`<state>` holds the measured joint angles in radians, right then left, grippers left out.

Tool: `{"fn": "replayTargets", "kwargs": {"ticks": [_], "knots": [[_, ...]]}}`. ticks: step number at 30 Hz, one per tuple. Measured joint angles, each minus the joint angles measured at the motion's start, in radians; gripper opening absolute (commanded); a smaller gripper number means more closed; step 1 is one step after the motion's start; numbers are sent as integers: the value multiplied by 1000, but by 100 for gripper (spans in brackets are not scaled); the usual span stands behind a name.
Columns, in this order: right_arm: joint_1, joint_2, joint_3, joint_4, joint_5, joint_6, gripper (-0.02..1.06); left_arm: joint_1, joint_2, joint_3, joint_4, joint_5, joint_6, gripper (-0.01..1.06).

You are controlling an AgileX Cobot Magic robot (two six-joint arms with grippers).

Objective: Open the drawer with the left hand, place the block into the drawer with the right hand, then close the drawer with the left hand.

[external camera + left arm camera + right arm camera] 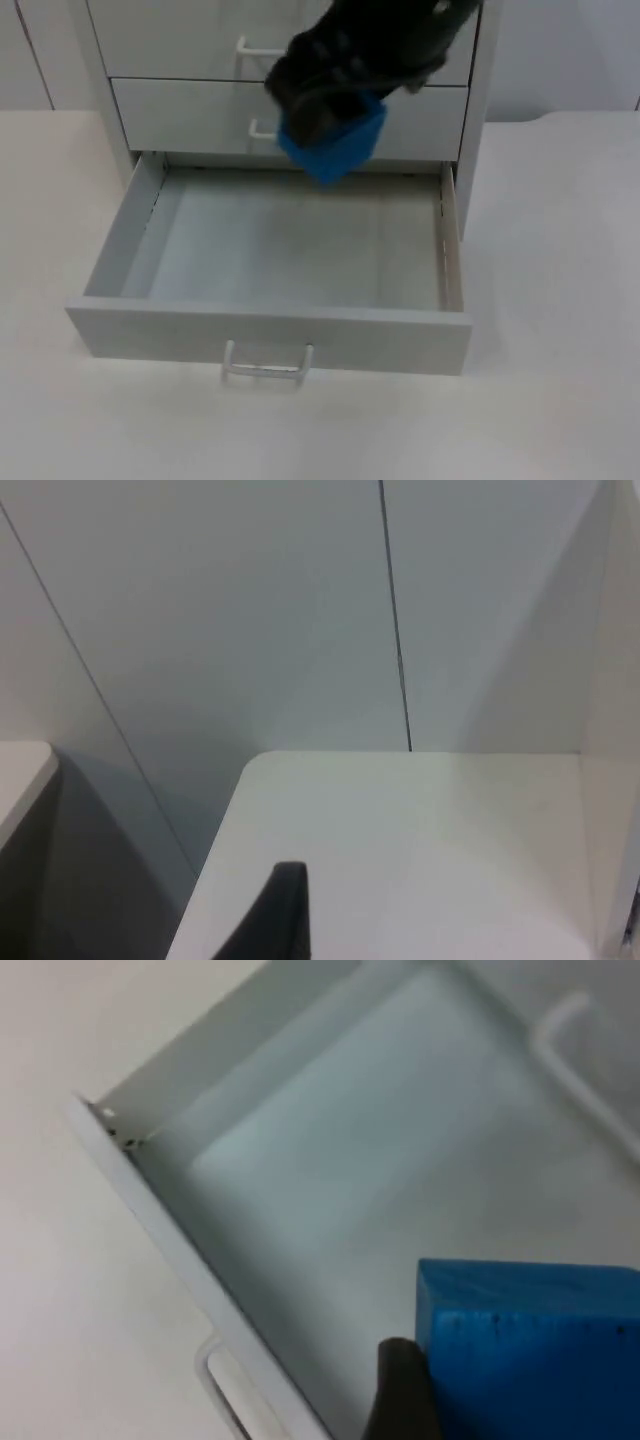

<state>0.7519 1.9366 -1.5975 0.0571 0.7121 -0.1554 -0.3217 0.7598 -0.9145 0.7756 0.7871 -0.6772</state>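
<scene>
I have the blue block (335,145) clamped in my right gripper (330,125), fingers closed against its sides, and I am holding it in the air over the back of the open bottom drawer (270,330), just in front of the cabinet's (470,150) middle drawer front (180,115). From my right wrist I look past the block (530,1350) and one dark fingertip (400,1390) down onto the pale drawer floor (350,1160), with the drawer's front panel and its handle (225,1390) beyond.

The drawer is pulled well out and nothing lies inside it, so I judge the opening step done and the placing step under way.

The block looks to me like a rigid, light cube with flat faces and clean edges, probably foam or plastic. I expect it to keep its shape under squeeze and not to slip much, so a grip across two opposite flat faces suits it. It hangs tilted in my hold, so it may tip or roll a little when let go; lowering it close to the floor before parting my fingers would be safer.

My left gripper (275,920) waits off to the side over bare counter (420,850) near the grey partition wall (250,610); I cannot tell how far its fingers are apart.
</scene>
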Motion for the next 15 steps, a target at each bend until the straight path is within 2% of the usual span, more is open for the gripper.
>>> {"fn": "replayTargets", "kwargs": {"ticks": [4, 7, 10, 15], "knots": [[11, 90, -14, 17, -20, -86, 0, 0, 11, 0, 0, 25, 0, 105], [11, 119, -14, 1, -45, -112, 0, 0, 14, 0, 0, 37, 0, 105], [11, 152, -16, -57, -100, -120, 0, 0, 14, 0, 0, 38, 0, 105], [11, 199, -20, -72, -153, -124, 0, 0, 14, 0, 0, 38, 0, 105]]}}
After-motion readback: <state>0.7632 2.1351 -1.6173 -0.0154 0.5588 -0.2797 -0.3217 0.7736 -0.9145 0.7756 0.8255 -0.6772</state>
